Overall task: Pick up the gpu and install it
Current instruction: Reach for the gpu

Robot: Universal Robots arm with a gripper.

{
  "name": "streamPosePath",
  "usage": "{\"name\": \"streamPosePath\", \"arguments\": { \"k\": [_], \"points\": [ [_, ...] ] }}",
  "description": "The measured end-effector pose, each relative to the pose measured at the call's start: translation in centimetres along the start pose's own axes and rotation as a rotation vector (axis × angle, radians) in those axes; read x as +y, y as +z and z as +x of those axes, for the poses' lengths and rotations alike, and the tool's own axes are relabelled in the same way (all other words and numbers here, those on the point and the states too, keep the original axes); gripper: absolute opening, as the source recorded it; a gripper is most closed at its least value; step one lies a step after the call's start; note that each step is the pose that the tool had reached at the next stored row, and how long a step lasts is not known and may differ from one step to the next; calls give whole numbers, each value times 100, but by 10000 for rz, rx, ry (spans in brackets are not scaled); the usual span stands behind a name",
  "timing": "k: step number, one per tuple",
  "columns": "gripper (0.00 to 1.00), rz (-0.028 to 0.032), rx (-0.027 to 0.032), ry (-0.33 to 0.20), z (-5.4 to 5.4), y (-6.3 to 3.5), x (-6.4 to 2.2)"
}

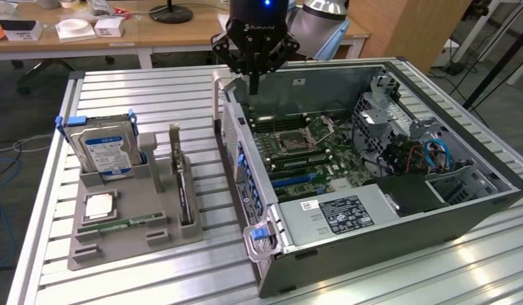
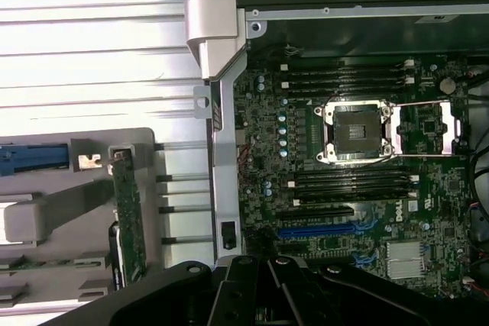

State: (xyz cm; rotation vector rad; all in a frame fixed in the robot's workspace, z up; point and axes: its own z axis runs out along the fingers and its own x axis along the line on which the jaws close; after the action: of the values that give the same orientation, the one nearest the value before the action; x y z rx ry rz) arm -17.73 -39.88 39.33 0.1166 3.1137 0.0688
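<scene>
The gpu [image 1: 185, 190] is a thin dark card standing on edge in a slot of the grey holder tray [image 1: 126, 244], with its silvery bracket at the far end. It lies on the exterior view's left of the open computer case [image 1: 397, 210]. In the wrist view the gpu [image 2: 129, 219] appears edge-on beside the case wall. My gripper [image 1: 253, 82] hangs above the far corner of the case, over the motherboard [image 1: 304, 149], apart from the card. Its fingers are shut with nothing between them. In the wrist view my gripper [image 2: 260, 292] is a black shape at the bottom edge, below the blue expansion slot [image 2: 321, 229].
A hard drive [image 1: 108, 149] with a blue-white label stands upright in the tray. A processor chip [image 1: 98, 206] and a green memory stick [image 1: 126, 222] lie in the tray's nearer pockets. The case side wall [image 1: 236, 146] rises between tray and motherboard. Desks stand behind.
</scene>
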Motion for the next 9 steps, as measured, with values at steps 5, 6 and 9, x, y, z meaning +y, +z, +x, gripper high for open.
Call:
{"name": "streamPosePath", "arguments": {
  "k": [5, 6, 9],
  "points": [
    [11, 0, 0, 0, 23, -1, -2],
    [11, 0, 0, 0, 27, -1, -2],
    [11, -1, -1, -1, 41, -1, -3]
  ]
}}
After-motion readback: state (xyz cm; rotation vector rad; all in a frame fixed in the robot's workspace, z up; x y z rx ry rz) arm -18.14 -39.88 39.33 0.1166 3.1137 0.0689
